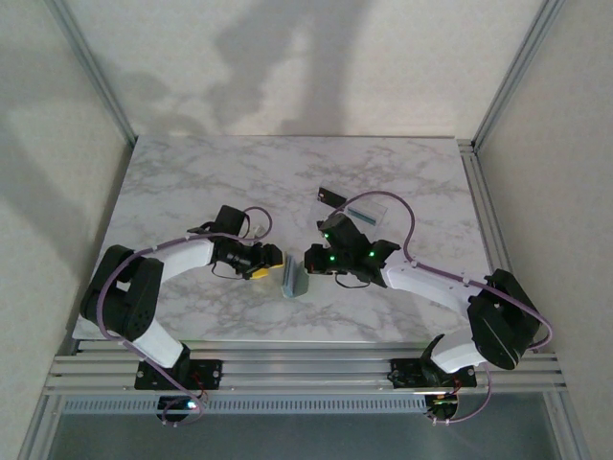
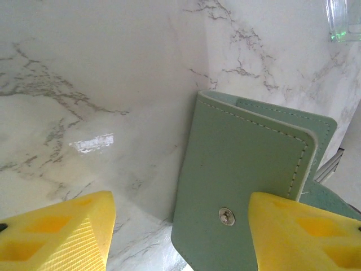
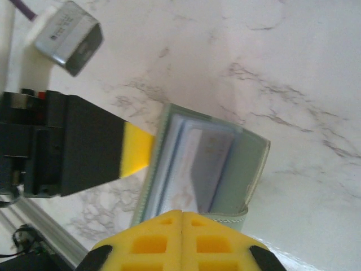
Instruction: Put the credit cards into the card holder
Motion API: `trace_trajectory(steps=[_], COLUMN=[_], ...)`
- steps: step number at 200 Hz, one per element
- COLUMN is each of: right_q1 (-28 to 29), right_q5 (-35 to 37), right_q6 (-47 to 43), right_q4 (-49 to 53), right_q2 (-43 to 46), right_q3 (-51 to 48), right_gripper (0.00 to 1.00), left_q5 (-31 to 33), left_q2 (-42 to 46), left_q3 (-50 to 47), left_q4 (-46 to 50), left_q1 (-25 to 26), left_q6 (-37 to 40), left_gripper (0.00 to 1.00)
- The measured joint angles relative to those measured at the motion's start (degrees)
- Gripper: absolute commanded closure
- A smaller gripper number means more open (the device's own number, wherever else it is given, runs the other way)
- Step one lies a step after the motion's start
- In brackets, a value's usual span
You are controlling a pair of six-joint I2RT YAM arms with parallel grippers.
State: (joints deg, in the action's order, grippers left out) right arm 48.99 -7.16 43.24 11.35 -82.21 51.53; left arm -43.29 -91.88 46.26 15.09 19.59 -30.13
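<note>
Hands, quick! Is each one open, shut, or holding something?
Left hand: open, with the card holder against one side, not squeezed.
Right hand: shut; whether it pinches the card holder's edge cannot be told.

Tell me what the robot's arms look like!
The left arm and right arm are black and white, with purple cables looping along them. The left tool and right tool have yellow fingers with cut-out holes. Green lights glow near the right wrist.
</note>
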Motion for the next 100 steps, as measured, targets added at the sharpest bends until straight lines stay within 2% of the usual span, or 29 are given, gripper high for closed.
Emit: trace_trajectory(steps=[100], right_q1=[0.00], right_q5=[2.10], right_q6=[-1.11], right_q4=[3.04], right_q2=[0.09], right_q3=[0.02], right_gripper=[1.00], left_q5=[-1.05], left_q2=[3.26], left_q3=[-0.81], left_q4=[-4.20], left_q1=[-0.59], left_q6=[-1.66], left_gripper=[0.27])
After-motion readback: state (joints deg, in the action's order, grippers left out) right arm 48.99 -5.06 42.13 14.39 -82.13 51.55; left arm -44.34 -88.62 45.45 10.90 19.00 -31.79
